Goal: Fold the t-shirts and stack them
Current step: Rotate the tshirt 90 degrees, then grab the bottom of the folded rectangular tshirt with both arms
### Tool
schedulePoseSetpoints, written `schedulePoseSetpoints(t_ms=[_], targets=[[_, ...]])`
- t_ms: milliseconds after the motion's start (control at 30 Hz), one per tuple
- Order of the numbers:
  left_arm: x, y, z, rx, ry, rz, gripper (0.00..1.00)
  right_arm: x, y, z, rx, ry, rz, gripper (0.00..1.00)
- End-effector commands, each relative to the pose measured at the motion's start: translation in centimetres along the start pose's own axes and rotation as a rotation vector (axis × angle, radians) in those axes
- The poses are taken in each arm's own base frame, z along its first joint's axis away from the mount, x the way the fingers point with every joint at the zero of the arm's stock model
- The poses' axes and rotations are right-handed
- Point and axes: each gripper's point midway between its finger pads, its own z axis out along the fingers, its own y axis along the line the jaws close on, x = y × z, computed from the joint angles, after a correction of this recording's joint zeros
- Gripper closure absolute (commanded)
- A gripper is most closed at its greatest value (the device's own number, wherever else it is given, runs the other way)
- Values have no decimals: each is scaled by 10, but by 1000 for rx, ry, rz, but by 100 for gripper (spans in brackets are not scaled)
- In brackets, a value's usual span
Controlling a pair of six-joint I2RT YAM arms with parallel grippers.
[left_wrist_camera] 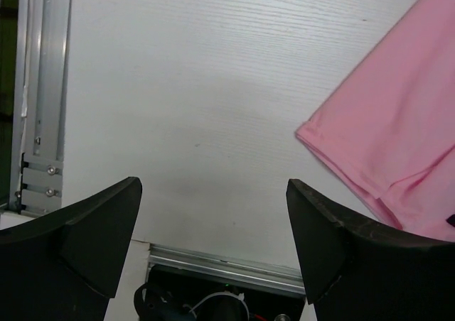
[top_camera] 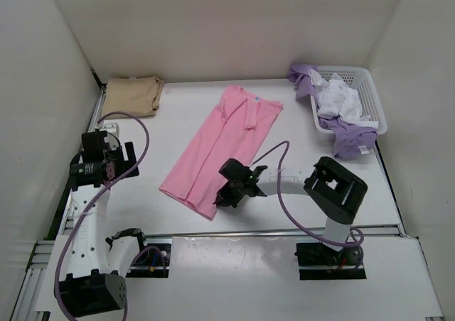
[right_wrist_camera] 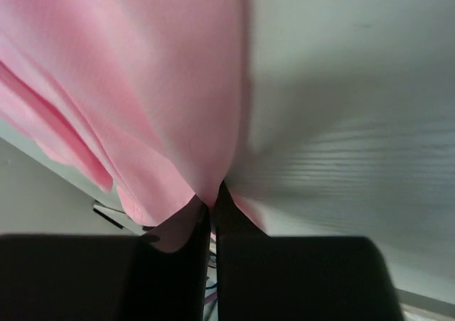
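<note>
The white bench (top_camera: 178, 115) carries three things. A pink t-shirt (top_camera: 220, 147) lies stretched out in the middle. A folded tan t-shirt (top_camera: 133, 96) lies in the far left corner. A white mesh basket (top_camera: 375, 101) stands at the far right.

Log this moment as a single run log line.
left tool open, over table | right tool shut on pink shirt edge | tan shirt folded, far-left corner

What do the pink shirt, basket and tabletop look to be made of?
The pink shirt: soft matte cloth, likely cotton; it drapes and creases. The basket: white plastic, judging by its moulded mesh walls. The tabletop: hard white matte board with faint grain lines, perhaps laminate.
</note>
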Motion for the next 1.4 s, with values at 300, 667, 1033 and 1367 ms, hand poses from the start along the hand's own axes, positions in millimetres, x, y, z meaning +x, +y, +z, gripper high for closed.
schedulePoseSetpoints(t_ms=[300,667,1033,1367], targets=[[40,-94,36,204,216,375,1,-62,-152,-59,177,-131,-46,95],[118,-209,22,587,341,719,6,-74,-125,-103,136,-145,-414,40],[173,-227,41,678,566,741,10,-33,-149,-84,94,-69,-381,40],[198,-218,49,628,721,762,31,-26,-149,-81,79,-37,-416,48]])
